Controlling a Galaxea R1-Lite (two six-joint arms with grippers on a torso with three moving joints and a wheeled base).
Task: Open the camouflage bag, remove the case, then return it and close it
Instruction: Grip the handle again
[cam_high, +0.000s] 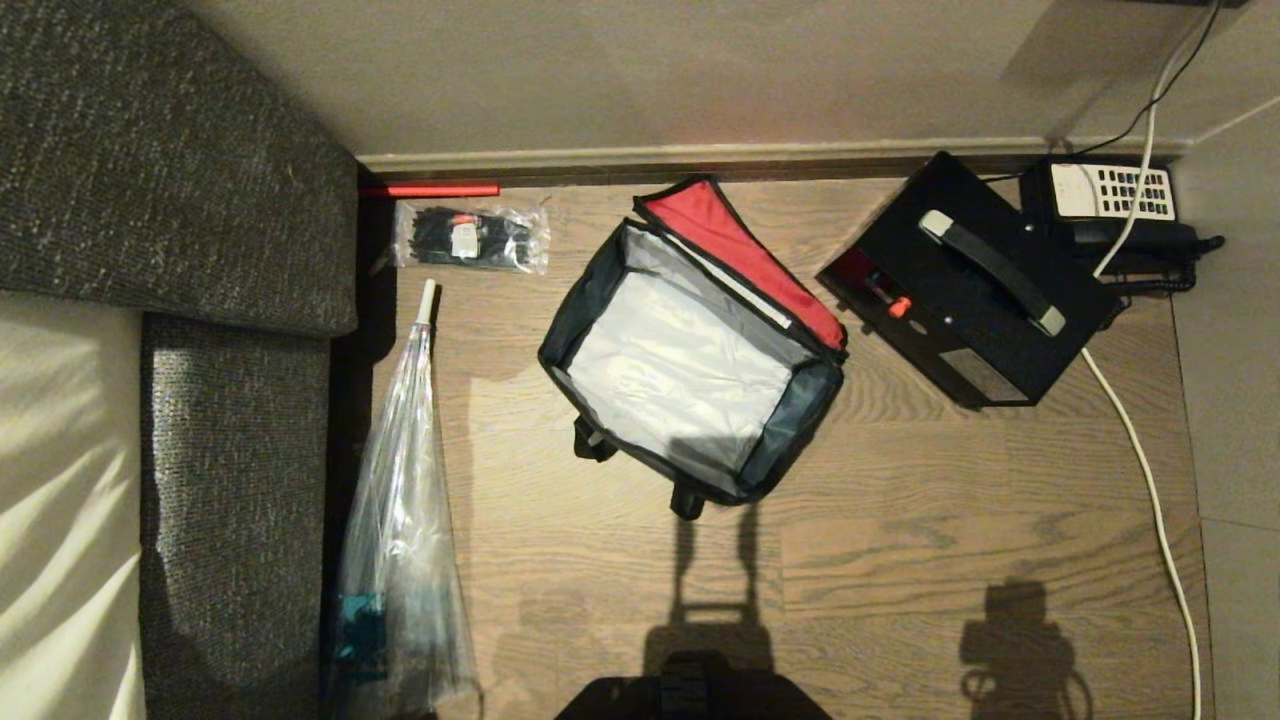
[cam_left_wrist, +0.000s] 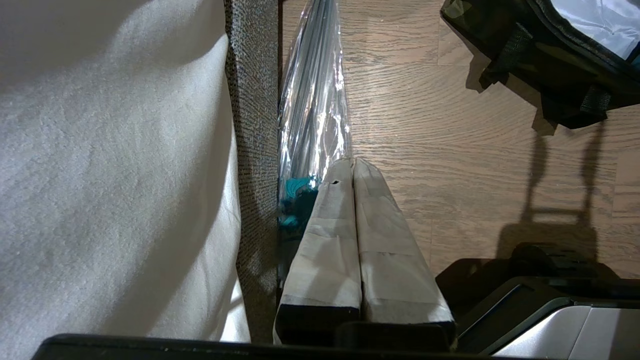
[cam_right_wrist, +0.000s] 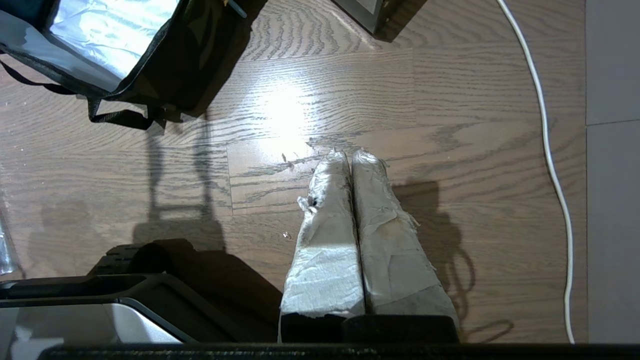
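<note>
The case (cam_high: 965, 285) sits right of the open camouflage bag (cam_high: 690, 345); both grippers' jaws are pressed together, so spread them before grasping its handle.

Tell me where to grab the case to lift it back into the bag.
Probably by the handle on top of the case, coming from above. The case lies flat on the floor, handle face up, to the right of the open bag; the bar runs diagonally, so turn the fingers across it. The right gripper, now shut and empty above bare floor, looks nearer than the left gripper.
</note>
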